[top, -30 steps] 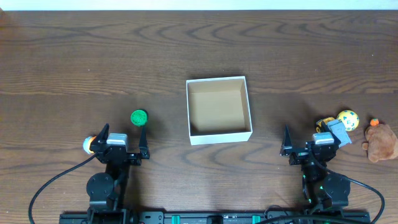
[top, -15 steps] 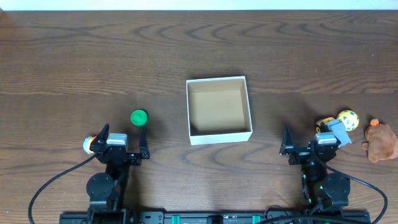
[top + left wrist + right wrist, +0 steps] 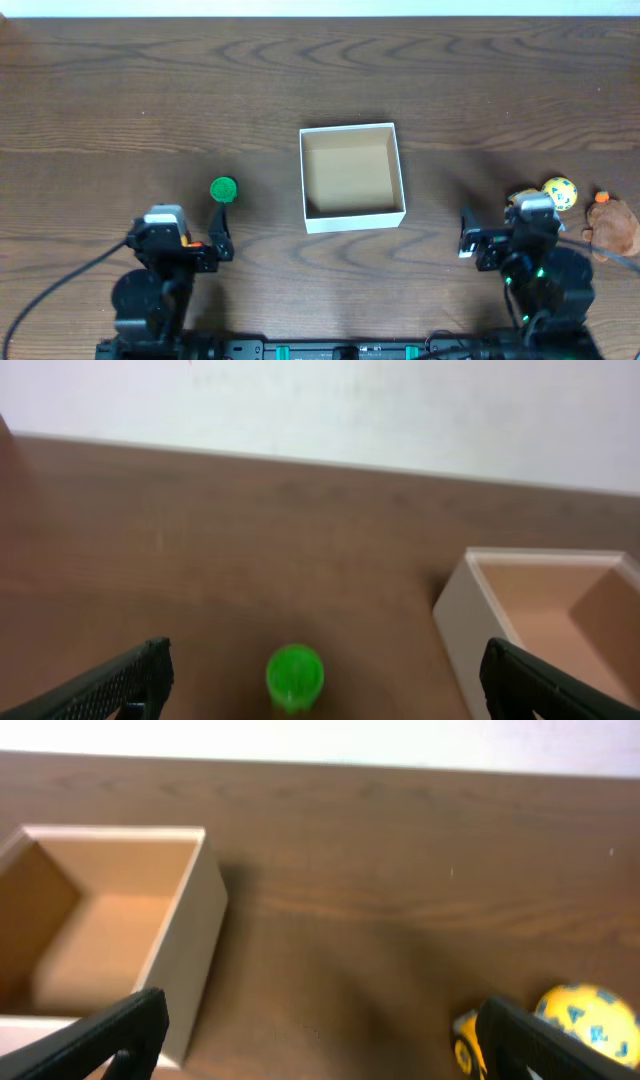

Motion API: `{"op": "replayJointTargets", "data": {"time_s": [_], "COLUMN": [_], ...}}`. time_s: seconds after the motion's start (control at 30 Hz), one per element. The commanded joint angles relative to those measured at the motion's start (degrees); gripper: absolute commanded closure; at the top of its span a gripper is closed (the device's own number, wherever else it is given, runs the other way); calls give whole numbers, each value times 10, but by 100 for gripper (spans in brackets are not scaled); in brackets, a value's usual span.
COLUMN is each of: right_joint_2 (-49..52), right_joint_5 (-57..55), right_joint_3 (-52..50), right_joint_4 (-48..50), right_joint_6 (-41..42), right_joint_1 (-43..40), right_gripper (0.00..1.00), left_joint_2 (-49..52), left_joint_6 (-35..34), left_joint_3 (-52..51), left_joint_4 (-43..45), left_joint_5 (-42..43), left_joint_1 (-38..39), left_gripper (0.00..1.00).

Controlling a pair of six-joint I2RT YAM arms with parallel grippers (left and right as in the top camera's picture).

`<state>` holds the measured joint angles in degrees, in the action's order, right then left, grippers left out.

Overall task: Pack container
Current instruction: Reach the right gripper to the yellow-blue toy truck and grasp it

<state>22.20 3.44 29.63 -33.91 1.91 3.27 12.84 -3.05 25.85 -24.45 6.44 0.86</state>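
Note:
The container [image 3: 355, 217], a white square box with a tan inside, sits empty at the table's middle. It also shows in the left wrist view [image 3: 458, 622] and in the right wrist view [image 3: 197, 945]. A small green round toy [image 3: 223, 189] lies left of it, and shows in the left wrist view [image 3: 294, 677] just ahead of and between my fingers. My left gripper [image 3: 178, 238] is open and empty [image 3: 326, 692]. My right gripper [image 3: 505, 235] is open and empty [image 3: 320, 1040], right of the box.
A yellow ball [image 3: 560, 192] [image 3: 588, 1015], a small yellow toy [image 3: 520, 197] [image 3: 466, 1042] and a brown plush [image 3: 612, 228] lie by my right arm. An orange bit [image 3: 187, 240] shows under my left arm. A white wall runs along the table's far edge.
Both arms have shifted and now look larger in the overhead view. The left arm now covers most of the orange toy that showed beside it. The box and toys have not moved.

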Motion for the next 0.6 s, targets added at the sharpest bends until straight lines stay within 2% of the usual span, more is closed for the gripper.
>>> {"op": "replayJointTargets", "data": {"time_s": [0.0,0.13,0.27,0.47,0.57], "right_joint_2": [93,228,340,422,437], "right_joint_5": [11,11,12,-86,-83], "right_joint_3": [96,235,349,420,420], "right_joint_4": [-57,-206,-322,-345,-327], "right_joint_6": [-7,-7,0,-4,-63], "right_joint_1": [-3,-7,-21,-22,-41], "right_gripper": [1,1,1,1,1], "left_joint_2": [69,161,227,266,267], "left_joint_6": [-19,-56,-57,-57,-57], "left_joint_3": [88,198,251,254,254], "left_joint_4": [-53,-165,-228,-243,-244], "left_joint_5": [-1,7,22,22,22], "left_joint_1": [1,2,1,1,1], "left_gripper": [2,2,2,2,2]}}
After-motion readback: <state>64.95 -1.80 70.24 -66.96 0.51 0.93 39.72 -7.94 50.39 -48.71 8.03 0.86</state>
